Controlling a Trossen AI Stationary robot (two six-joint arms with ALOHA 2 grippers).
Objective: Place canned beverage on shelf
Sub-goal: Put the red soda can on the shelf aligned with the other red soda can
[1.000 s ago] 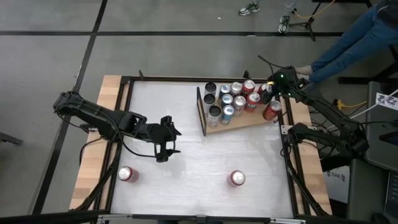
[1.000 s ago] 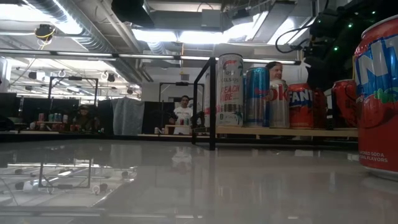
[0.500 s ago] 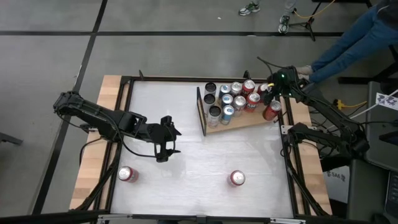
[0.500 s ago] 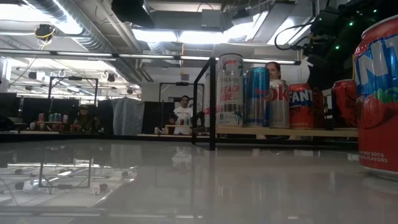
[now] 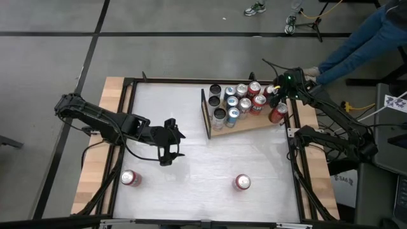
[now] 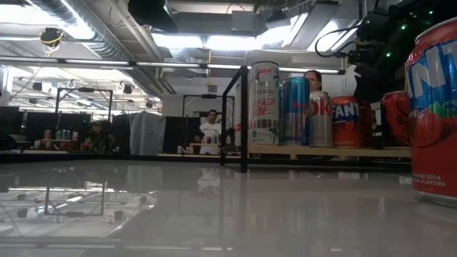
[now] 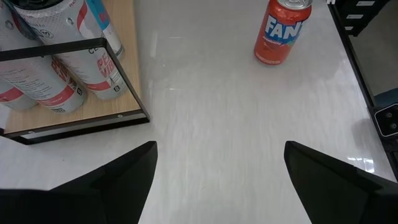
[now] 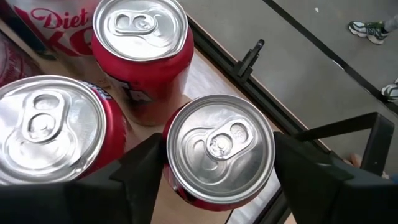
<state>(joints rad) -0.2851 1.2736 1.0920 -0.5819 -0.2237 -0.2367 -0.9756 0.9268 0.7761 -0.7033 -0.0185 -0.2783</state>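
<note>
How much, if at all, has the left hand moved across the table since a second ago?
No. In the high view the left hand hangs open at the same spot, equally far from the shelf frame and the red can near it.

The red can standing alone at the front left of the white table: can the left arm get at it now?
Probably yes. The red can stands alone on bare white tabletop, the left tool hangs open nearby, and nothing lies between them.
</note>
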